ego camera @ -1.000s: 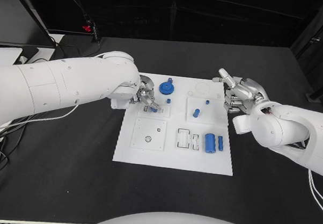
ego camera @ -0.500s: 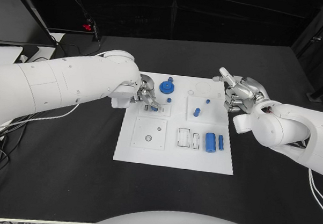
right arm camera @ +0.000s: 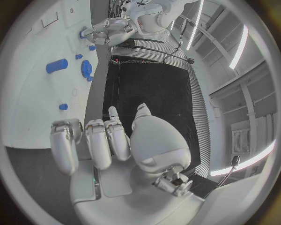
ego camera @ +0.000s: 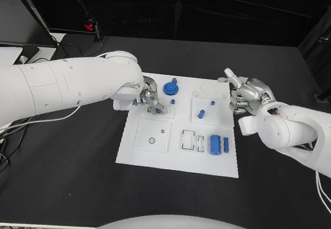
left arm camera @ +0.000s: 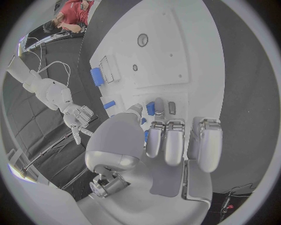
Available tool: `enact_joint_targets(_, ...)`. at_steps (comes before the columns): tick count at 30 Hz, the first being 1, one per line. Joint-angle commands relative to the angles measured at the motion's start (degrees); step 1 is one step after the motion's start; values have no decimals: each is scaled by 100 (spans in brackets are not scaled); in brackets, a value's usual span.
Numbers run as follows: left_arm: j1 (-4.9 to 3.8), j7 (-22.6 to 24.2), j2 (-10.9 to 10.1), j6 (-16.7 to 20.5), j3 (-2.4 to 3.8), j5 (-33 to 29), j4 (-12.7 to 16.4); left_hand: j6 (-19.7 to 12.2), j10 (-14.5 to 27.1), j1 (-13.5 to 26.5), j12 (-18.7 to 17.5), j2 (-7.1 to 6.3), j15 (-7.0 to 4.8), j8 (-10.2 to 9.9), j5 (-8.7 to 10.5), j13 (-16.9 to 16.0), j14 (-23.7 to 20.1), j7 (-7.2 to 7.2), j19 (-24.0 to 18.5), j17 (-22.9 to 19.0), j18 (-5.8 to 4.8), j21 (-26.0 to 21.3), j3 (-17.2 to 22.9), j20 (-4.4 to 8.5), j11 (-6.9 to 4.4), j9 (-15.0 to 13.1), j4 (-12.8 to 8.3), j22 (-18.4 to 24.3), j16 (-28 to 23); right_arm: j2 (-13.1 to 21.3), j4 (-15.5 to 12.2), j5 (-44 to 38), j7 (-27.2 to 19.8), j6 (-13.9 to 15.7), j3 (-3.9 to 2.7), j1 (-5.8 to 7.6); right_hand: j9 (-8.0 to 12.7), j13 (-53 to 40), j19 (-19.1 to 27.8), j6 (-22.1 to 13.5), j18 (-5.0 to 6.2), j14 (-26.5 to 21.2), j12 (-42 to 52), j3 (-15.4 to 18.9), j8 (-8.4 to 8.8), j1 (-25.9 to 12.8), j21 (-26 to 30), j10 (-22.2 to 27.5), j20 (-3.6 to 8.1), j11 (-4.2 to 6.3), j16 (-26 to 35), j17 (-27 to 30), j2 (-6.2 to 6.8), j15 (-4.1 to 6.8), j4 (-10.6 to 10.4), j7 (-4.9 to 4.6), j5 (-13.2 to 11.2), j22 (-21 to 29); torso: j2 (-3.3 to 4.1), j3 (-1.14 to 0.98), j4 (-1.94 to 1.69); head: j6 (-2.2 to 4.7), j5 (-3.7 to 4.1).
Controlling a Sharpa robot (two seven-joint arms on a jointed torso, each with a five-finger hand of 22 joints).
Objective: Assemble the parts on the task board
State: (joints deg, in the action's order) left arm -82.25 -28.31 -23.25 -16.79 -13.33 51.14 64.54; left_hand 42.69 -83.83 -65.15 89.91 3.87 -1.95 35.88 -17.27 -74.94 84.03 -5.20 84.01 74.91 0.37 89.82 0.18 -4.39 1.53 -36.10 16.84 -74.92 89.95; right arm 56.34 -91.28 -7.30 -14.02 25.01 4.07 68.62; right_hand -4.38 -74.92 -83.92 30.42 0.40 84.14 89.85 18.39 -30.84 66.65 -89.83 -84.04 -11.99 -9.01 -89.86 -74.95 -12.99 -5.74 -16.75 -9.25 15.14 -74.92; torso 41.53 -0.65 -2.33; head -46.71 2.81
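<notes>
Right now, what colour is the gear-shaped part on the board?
Blue; the gear shows best in the head view, on the white task board.

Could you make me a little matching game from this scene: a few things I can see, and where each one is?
Things:
1. blue gear
2. large blue cylinder
3. left robot hand
4. right robot hand

Places:
A. over the task board's right far edge
B. far part of the board, near the middle
C. over the board's left far part
D. near part of the board, lying flat, right of the slots

Pairs: 1-B, 2-D, 3-C, 4-A
</notes>
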Motion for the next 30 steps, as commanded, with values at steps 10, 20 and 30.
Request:
enact_joint_targets(10, 35, -51, -10, 96, -20, 10, 13, -76, -617, 755, 9, 36, 66, -18, 1130, -1506, 597, -41, 599, 1509, -37, 18, -663, -91, 54, -97, -6, -1508, 5, -2, -8, 8, -11, -59, -2, 6, 5, -1508, -608, -34, -40, 586, 15, -30, -46, -10, -17, -596, -27, -2, -14, -1505, -60, -24, 6, -379, 24, -1508, 1, 2, 5, 0, 5)
enact_joint_targets(20, 24, 254, -199, 731, -20, 25, 213, -106, -617, 1234, 9, 25, 64, 89, 1453, -1506, 597, -36, 599, 1509, -37, 18, -1188, -89, 45, -245, -6, -1508, 5, -22, 9, 8, -3, -66, -2, 0, 5, -1508, -608, -34, -40, 586, 15, -30, -46, -10, -17, -596, -27, -1, -14, -1505, -60, -24, 6, -379, 24, -1508, -8, -7, -11, 60, -12)
enact_joint_targets(30, -230, 265, -642, 733, -18, 32, 698, -141, -617, 1040, 9, 89, 45, 239, 1444, -1506, 597, -17, 599, 1509, -37, 18, -1256, -76, 27, -398, -36, -1508, 5, -53, 35, 8, 8, -72, -2, -7, 5, -1508, -608, -34, -40, 586, 15, -31, -49, -9, -17, -596, -25, 2, -14, -1505, -66, -21, 7, -377, 26, -1508, -7, -12, -16, 166, -80)
